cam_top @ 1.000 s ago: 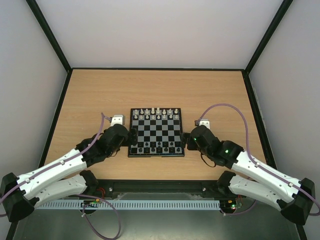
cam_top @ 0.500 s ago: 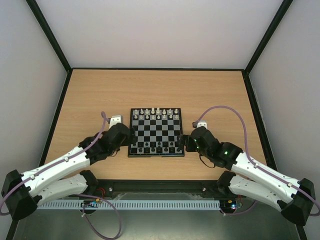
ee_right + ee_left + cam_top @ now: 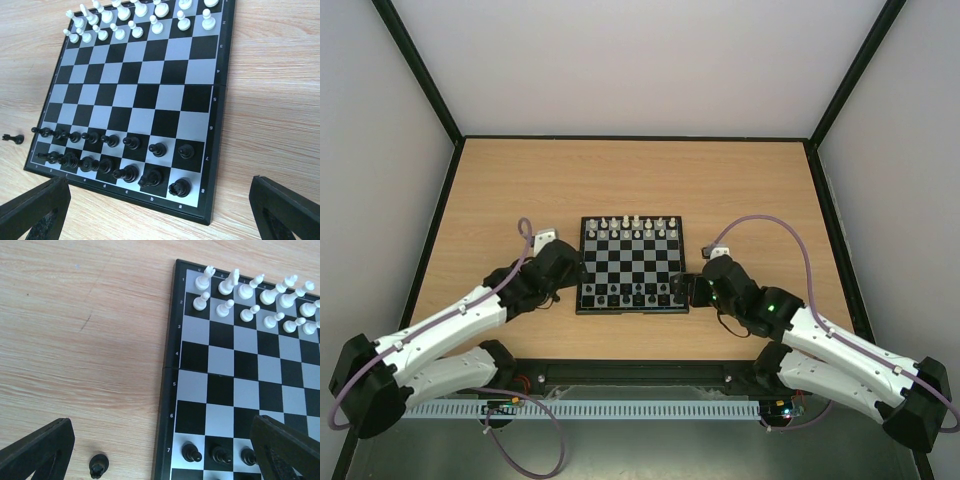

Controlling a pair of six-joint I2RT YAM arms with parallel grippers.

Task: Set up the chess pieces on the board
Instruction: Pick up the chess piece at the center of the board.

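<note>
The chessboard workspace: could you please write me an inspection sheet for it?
Surface: light wooden tabletop, no spills seen.
Job's things: board central; white pieces on its two far rows, black pieces on its two near rows; stray black piece on the table off the board's left side.
Clutter: nothing seen.
Grippers: left gripper and right gripper open, empty, flanking the board's near corners.
Cables: purple cables loop over both arms.
Surroundings: plain pale walls, dark frame posts.

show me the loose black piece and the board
loose black piece (image 3: 98,467): left wrist view, on its body
board (image 3: 173,350): left wrist view, on its dark left frame
</note>
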